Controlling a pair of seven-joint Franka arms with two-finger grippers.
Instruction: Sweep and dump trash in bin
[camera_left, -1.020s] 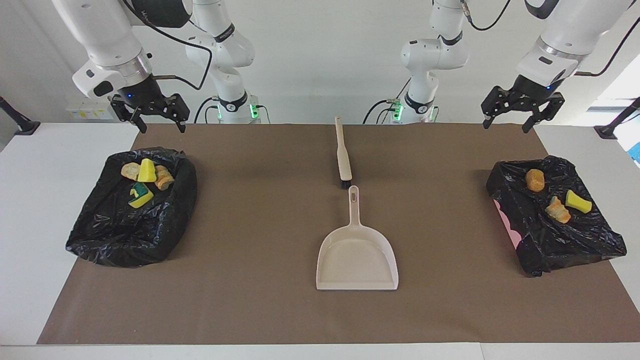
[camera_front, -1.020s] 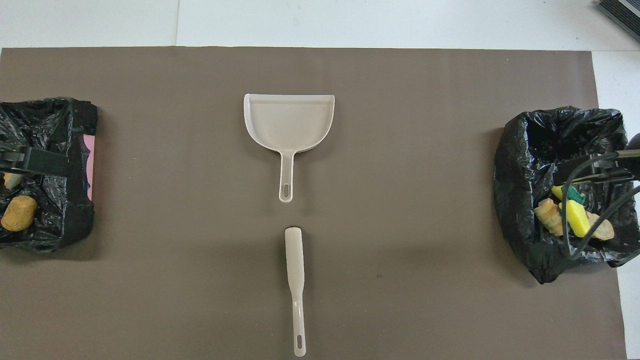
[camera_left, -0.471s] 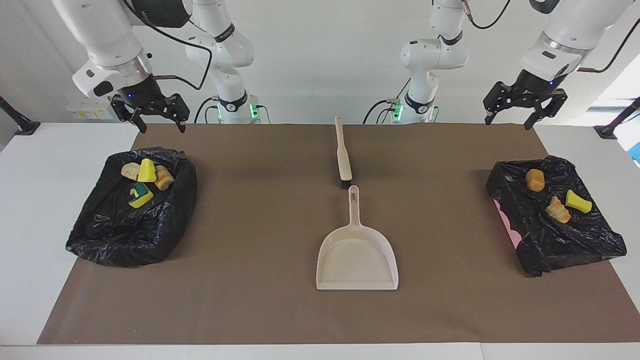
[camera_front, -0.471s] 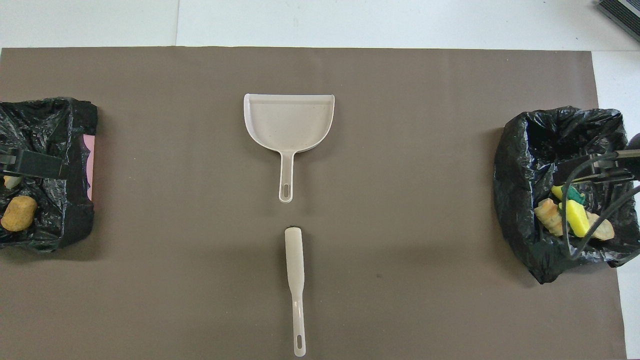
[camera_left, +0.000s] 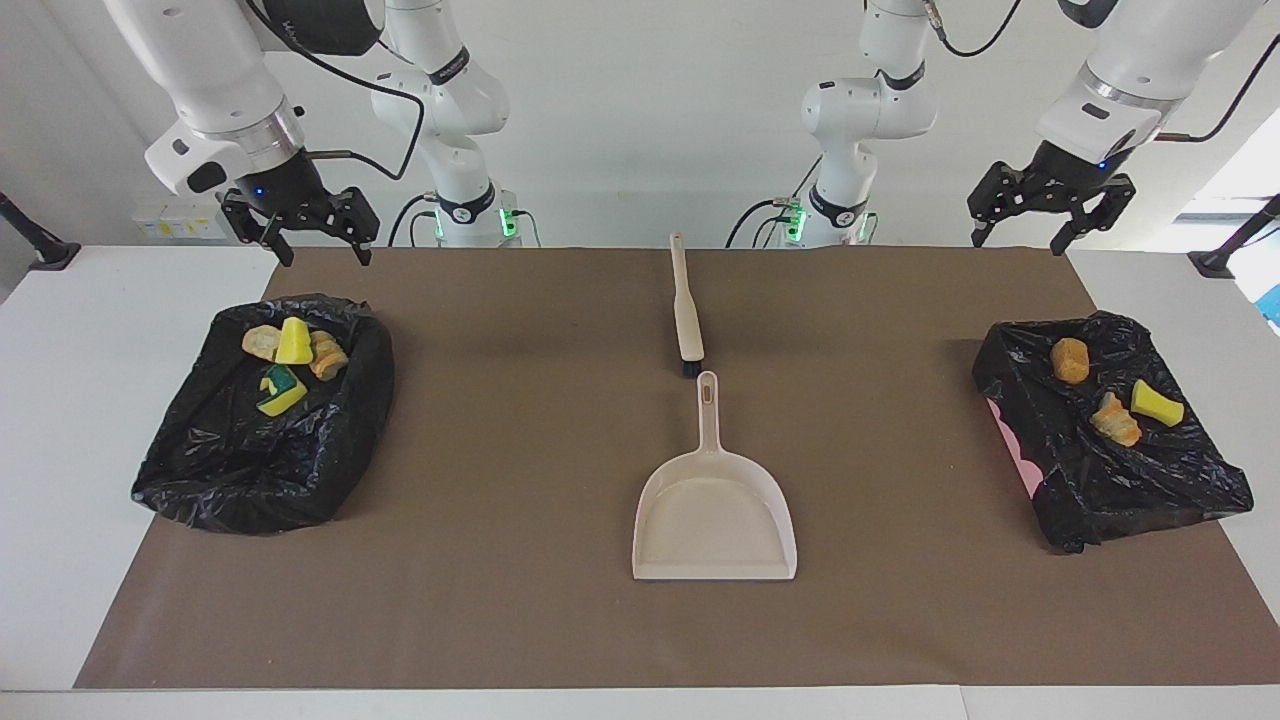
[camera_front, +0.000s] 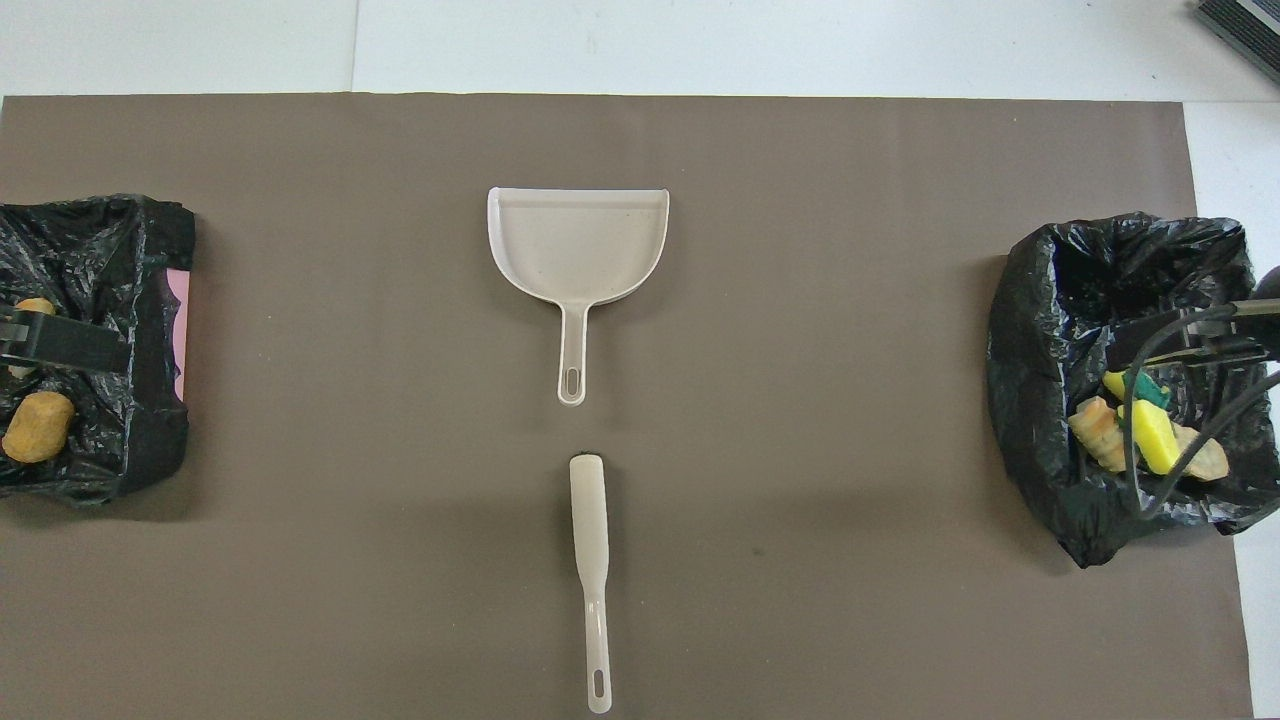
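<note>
Both arms hang raised at the robots' edge of the bench (camera_left: 60, 420), each near its own end. The left hand (camera_left: 1050, 222) and the right hand (camera_left: 300, 235) are both spread wide and grip nothing. The trash sits in two black-lined bins. Four scraps (camera_left: 290, 360) lie in the bin (camera_left: 250, 470) at the right arm's end: yellow sponge chunks, one green-backed, and tan lumps. Three scraps (camera_left: 1110, 395) rest in the bin (camera_left: 1130, 480) at the left arm's end: two orange-brown lumps and one yellow chunk. At mid-bench, on the brown mat (camera_left: 500, 450), the brush (camera_left: 686, 310) lies just nearer the robots than the dustpan (camera_left: 714, 510), in line with its handle.
</note>
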